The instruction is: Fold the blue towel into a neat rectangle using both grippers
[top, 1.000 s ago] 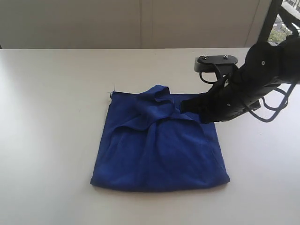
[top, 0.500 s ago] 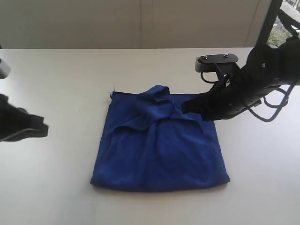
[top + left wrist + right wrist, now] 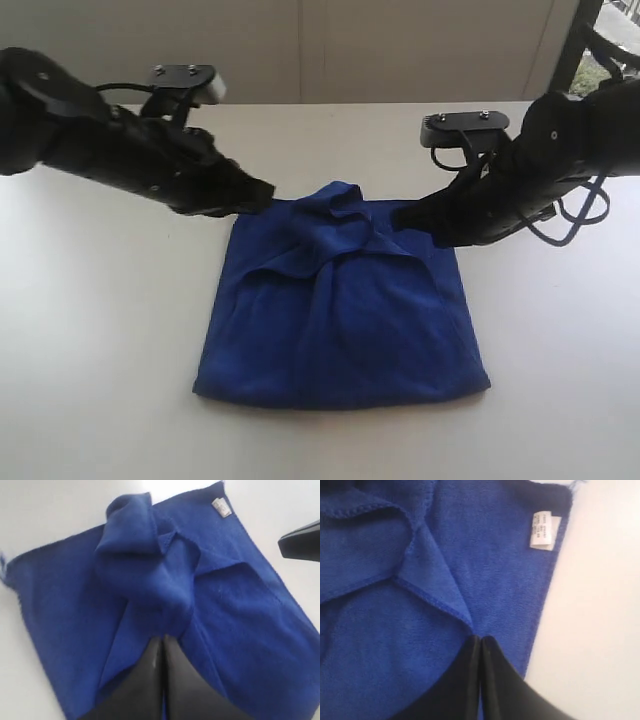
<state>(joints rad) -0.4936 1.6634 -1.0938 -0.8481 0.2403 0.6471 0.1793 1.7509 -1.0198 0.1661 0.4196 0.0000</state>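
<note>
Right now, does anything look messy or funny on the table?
Yes. The blue towel isn't flat: a bunched lump sits midway along its far edge, with slanted folds spreading from it, so it looks rumpled, not neatly rectangular.

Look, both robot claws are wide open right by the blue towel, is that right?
Not quite. The left gripper and the right gripper are right by the blue towel, but they are shut, not wide open. Each wrist view shows its gripper's two black fingers pressed together over the cloth.
</note>
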